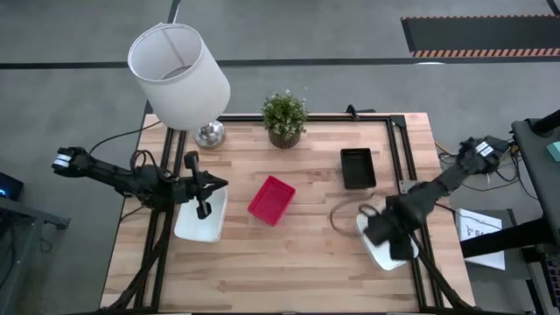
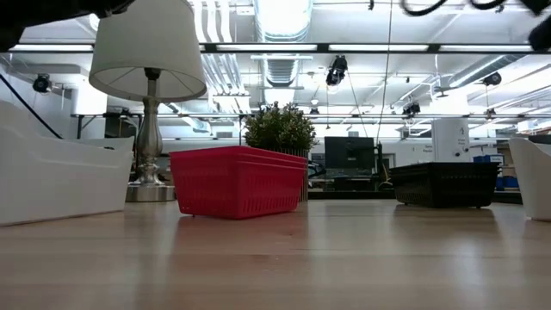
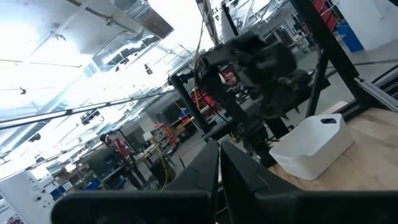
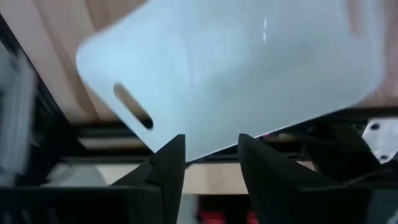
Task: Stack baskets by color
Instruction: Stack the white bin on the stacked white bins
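A white basket [image 1: 199,223] [image 2: 60,182] rests on the table's left part, with my left gripper [image 1: 203,187] [image 3: 218,167] shut above its far end, touching nothing. A red basket [image 1: 271,199] [image 2: 237,181] sits mid-table and a black basket [image 1: 357,168] [image 2: 443,183] farther right. At the right edge lies another white basket [image 1: 381,252] [image 4: 236,74] [image 3: 311,146]. My right gripper [image 1: 391,229] [image 4: 211,155] hangs open over it, pointing down, its fingers near the basket's rim by a handle slot [image 4: 133,114].
A lamp with a big white shade [image 1: 179,74] [image 2: 148,52] and a small potted plant [image 1: 284,118] [image 2: 280,129] stand at the table's far edge. A dark cable [image 1: 346,213] loops beside the right white basket. Bare wood lies along the near edge [image 1: 289,280].
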Robot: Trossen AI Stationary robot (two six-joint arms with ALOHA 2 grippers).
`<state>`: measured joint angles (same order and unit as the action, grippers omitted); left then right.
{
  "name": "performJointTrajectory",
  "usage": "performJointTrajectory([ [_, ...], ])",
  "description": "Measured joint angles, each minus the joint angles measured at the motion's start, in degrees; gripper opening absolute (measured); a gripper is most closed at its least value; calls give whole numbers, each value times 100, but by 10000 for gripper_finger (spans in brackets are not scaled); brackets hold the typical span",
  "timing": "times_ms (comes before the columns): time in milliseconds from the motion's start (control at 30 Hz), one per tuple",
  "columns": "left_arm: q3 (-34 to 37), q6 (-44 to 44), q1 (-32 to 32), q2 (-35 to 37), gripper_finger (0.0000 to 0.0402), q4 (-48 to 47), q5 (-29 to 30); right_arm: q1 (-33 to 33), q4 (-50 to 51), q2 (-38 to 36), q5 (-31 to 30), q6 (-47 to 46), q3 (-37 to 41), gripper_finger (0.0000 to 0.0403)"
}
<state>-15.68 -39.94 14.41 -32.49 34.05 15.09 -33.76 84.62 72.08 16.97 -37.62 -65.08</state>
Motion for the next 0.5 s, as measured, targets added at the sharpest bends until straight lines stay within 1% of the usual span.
performJointTrajectory([
  [133,2,1,0,-54,1,2,-1,-639,-89,528,-6,319,-24,168],
  [233,2,2,0,-73,1,4,-2,-1041,-348,946,-26,507,-99,179],
  [367,4,4,0,-55,1,4,-2,-1484,-408,1445,17,531,-298,182],
  [500,4,4,0,-41,1,4,-3,-1794,-428,1828,105,644,-645,178],
])
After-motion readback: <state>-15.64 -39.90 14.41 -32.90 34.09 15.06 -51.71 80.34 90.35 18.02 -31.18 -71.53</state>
